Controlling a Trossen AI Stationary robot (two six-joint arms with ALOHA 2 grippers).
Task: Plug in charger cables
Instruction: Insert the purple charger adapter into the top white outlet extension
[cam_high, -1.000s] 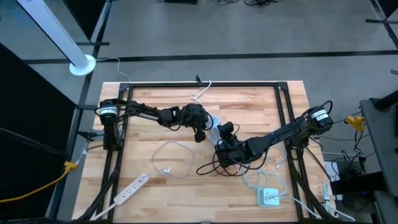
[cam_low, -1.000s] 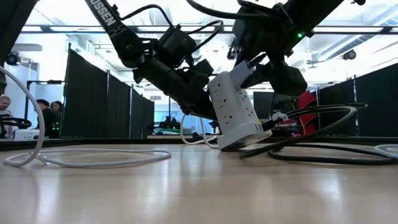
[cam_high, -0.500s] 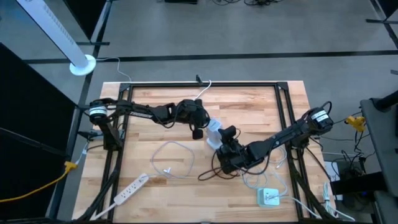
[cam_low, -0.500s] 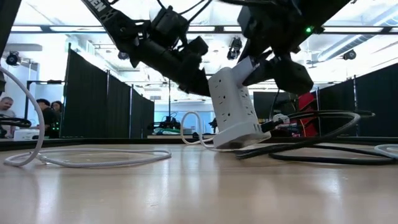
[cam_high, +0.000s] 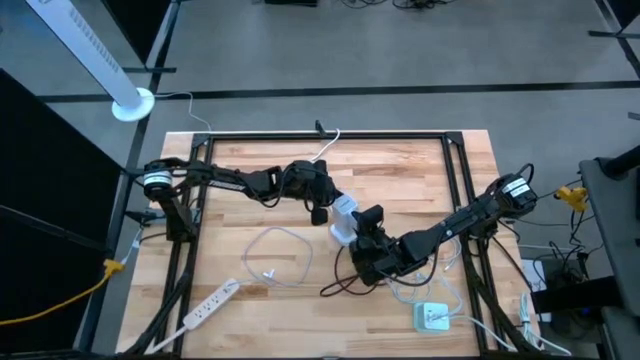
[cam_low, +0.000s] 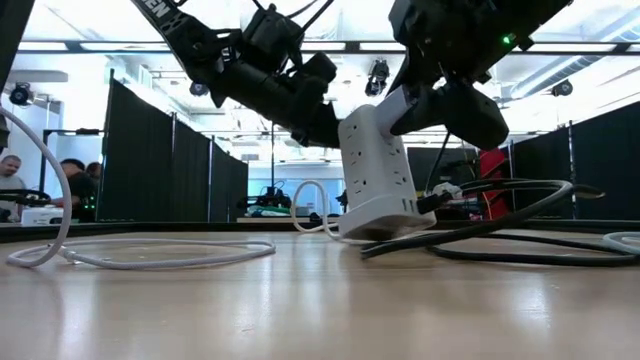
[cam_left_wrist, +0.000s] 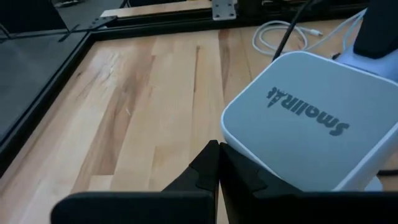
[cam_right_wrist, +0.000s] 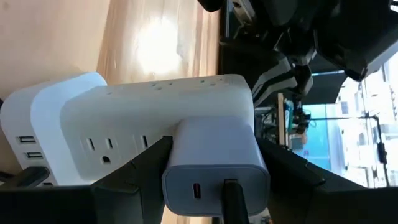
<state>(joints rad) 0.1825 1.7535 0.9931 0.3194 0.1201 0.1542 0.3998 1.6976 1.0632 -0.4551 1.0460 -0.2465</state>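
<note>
A pale wooden table (cam_high: 250, 180) framed in black rails is filling the middle of the high view, with grey floor around it. In the low view the room behind is showing black curtain partitions and bright ceiling lights, and a person (cam_low: 75, 185) is sitting at the far left edge of the frame.

The left gripper (cam_high: 320, 203) is sitting just above centre in the high view with its fingers (cam_left_wrist: 211, 168) pressed tightly together, their tips resting against the edge of a white tower power block (cam_low: 375, 170), which is tilting slightly. The right gripper (cam_high: 362, 232) is reaching in from the lower right, its fingers partly spread and clamping a small white charger block (cam_right_wrist: 214, 165) that is sitting against the tower's side.

A black charger cable (cam_low: 500, 225) is looping along the table at the right of the low view and ending near the tower's base. A white charger cable (cam_high: 275, 255) is lying in a loose loop at lower left of centre in the high view, well apart from both grippers.

Only the high view is showing the long white power strip (cam_high: 210, 303) at lower left and a white square charger (cam_high: 432, 317) at lower right. The right wrist view is showing the tower's sockets and a dark cable plugged into the charger block's port. Only the left wrist view is showing the lettering on the tower's top.
</note>
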